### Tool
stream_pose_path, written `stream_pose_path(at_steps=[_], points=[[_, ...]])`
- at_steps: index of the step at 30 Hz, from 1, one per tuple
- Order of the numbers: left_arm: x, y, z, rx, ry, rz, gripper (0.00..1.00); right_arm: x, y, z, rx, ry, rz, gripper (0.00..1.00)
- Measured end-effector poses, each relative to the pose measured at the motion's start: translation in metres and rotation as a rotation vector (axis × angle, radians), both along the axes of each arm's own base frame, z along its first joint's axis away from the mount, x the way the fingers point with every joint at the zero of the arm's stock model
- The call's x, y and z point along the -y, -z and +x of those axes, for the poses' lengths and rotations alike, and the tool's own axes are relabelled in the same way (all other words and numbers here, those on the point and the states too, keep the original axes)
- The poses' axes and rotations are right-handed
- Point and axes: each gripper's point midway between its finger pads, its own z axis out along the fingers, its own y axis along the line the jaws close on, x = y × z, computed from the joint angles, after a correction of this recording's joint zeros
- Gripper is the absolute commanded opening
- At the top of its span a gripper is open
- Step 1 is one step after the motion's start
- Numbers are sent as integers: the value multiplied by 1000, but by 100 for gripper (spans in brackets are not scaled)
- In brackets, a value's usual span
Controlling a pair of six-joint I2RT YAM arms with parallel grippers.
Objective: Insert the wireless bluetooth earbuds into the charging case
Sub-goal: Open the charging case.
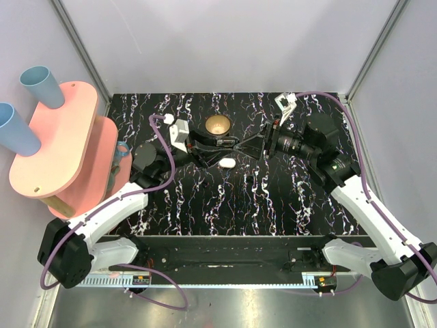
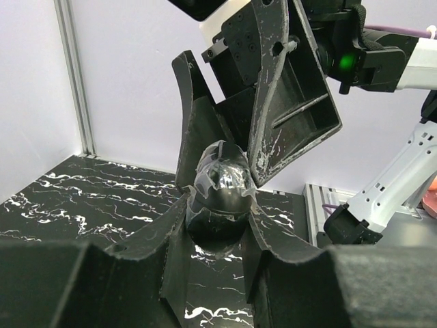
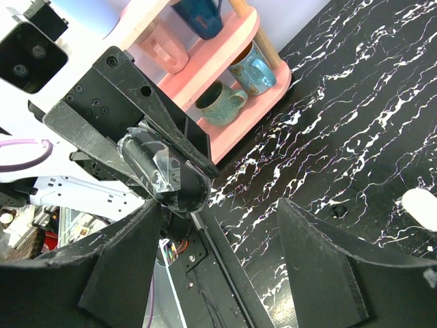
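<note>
The charging case [image 1: 227, 162], a small white oval pod, lies on the black marbled table just in front of both grippers, and shows at the right edge of the right wrist view [image 3: 420, 206]. My left gripper [image 1: 229, 145] [image 2: 218, 225] is shut on a dark glossy egg-shaped pod [image 2: 222, 188] wrapped in clear film and holds it above the table. My right gripper [image 1: 244, 147] [image 3: 225, 205] faces it from the right, jaws wide open astride the pod's far end [image 3: 171, 178]. No earbuds show in any view.
A brass bowl [image 1: 218, 125] stands just behind the grippers. A pink two-tier shelf [image 1: 61, 147] with blue cups [image 1: 41, 85] and mugs [image 3: 218, 102] fills the left side. A metal rail [image 1: 218, 249] runs along the near edge. A tiny dark bump [image 3: 339, 210] sits on the table.
</note>
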Motion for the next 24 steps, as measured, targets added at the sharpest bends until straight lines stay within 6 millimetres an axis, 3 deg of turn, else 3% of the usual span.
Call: stream_pose_path(at_steps=[13, 20, 24], points=[[1, 14, -14, 6, 66, 61, 0, -1, -10, 6, -24, 36, 54, 77], [-3, 12, -19, 28, 55, 69, 0, -2, -12, 7, -37, 37, 76, 80], [-5, 23, -18, 10, 40, 86, 0, -2, -13, 9, -40, 48, 95, 80]])
